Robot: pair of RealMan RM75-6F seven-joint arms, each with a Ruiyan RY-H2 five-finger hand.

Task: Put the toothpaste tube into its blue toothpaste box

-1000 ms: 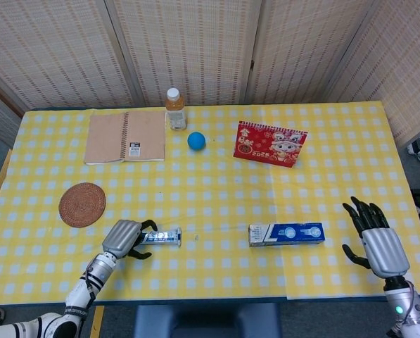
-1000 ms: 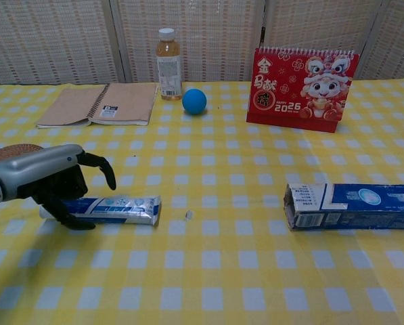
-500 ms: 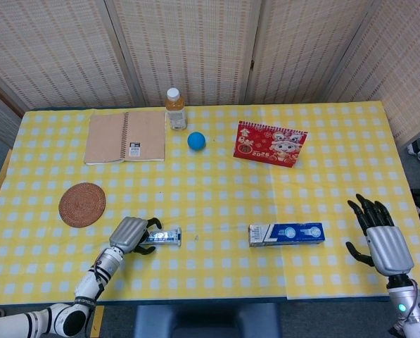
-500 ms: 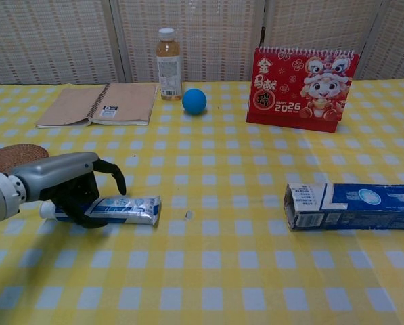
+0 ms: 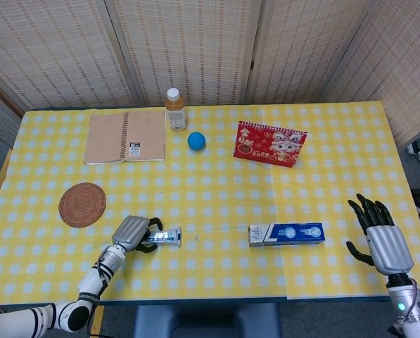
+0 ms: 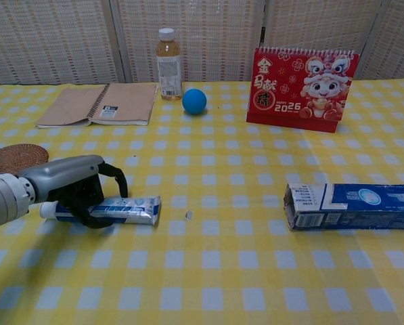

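Left hand (image 6: 70, 186) wraps the toothpaste tube (image 6: 124, 209) lying flat on the table — well left of the blue toothpaste box (image 6: 354, 206), bare cloth between. Right hand (image 5: 382, 239), fingers spread, empty, right of the box. Woven coaster (image 5: 82, 204) left of the tube — calendar (image 6: 304, 79) behind the box.

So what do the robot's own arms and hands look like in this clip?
Both hands have a silver-grey metallic back plate and black jointed fingers: left hand, right hand. The left forearm is silver-grey with dark ring bands, ending in a black and white segment near the frame's bottom edge. The right wrist is silver-grey with a small green light. Thin dark cables show along the arms.
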